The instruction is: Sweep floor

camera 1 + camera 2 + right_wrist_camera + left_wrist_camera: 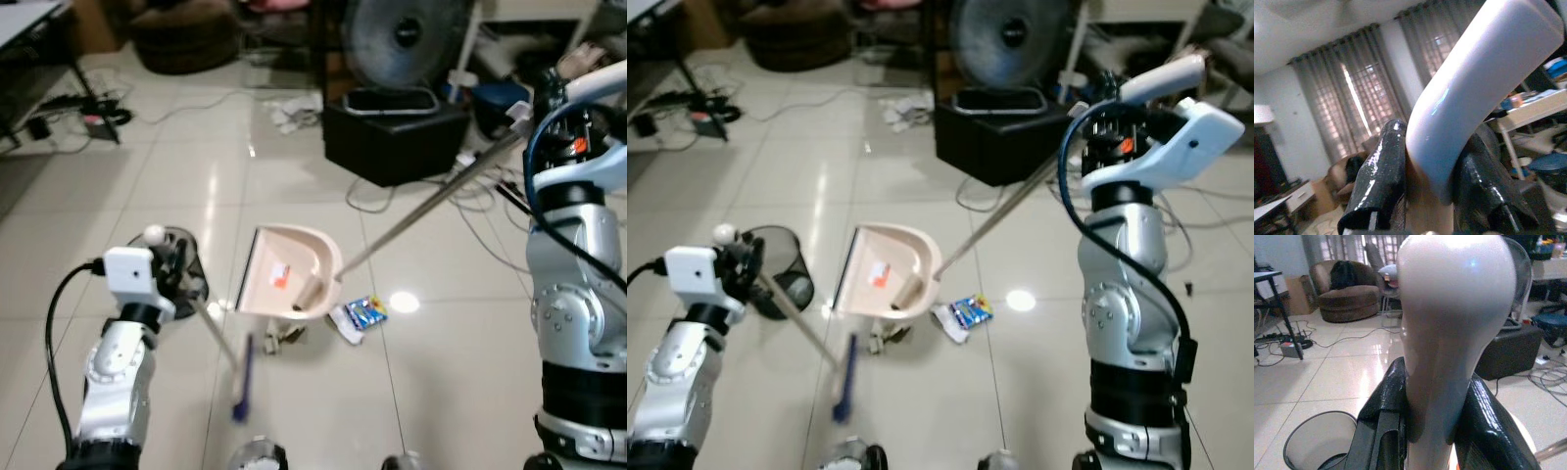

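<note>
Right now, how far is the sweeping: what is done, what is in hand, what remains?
Done: some litter already lies in the dustpan. In hand: the left claw holds the broom, the right claw the dustpan's long handle. Left: the blue packet and scraps beside the pan, then probably emptying into the bin.
</note>
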`<state>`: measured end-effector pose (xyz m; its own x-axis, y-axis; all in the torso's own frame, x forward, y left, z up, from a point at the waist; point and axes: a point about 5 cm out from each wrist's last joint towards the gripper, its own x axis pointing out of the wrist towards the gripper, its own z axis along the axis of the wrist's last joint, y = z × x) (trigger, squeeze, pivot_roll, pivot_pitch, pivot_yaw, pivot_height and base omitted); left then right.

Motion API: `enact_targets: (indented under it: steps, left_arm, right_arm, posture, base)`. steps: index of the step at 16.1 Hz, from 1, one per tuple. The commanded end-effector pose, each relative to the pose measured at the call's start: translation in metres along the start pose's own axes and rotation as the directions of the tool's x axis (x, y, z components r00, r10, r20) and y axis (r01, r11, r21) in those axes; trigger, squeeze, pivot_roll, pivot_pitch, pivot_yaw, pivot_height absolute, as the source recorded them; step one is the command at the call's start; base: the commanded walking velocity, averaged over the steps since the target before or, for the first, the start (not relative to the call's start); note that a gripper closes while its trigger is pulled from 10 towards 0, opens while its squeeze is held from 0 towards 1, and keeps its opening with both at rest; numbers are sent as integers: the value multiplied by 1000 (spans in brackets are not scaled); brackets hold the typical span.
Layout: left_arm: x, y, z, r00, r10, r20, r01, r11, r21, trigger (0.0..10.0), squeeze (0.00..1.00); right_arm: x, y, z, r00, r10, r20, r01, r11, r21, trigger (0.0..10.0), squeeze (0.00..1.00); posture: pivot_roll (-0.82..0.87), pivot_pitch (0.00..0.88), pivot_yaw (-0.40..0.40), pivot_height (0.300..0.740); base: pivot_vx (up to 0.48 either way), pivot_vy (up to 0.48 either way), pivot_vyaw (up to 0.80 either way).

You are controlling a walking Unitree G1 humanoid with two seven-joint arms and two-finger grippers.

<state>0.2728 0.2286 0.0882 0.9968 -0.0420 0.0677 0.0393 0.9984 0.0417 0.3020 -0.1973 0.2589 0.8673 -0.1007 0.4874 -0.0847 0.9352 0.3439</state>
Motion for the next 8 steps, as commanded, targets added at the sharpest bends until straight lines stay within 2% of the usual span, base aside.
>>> enact_targets:
  steps: [1,8]
  left_arm:
    - [1,0,8,1000,6,29,-6,1000,19,10000,0]
    - [3,-2,9,1000,13,20,-14,999,45,10000,0]
  right_arm:
    - [7,11,13,998,29,54,-31,999,39,10000,0]
    - [14,12,13,999,11,52,-14,998,59,10000,0]
  posture:
    - [11,0,73,740]
    - [15,0,71,740]
  base:
    - [270,0,800]
    - [342,0,800]
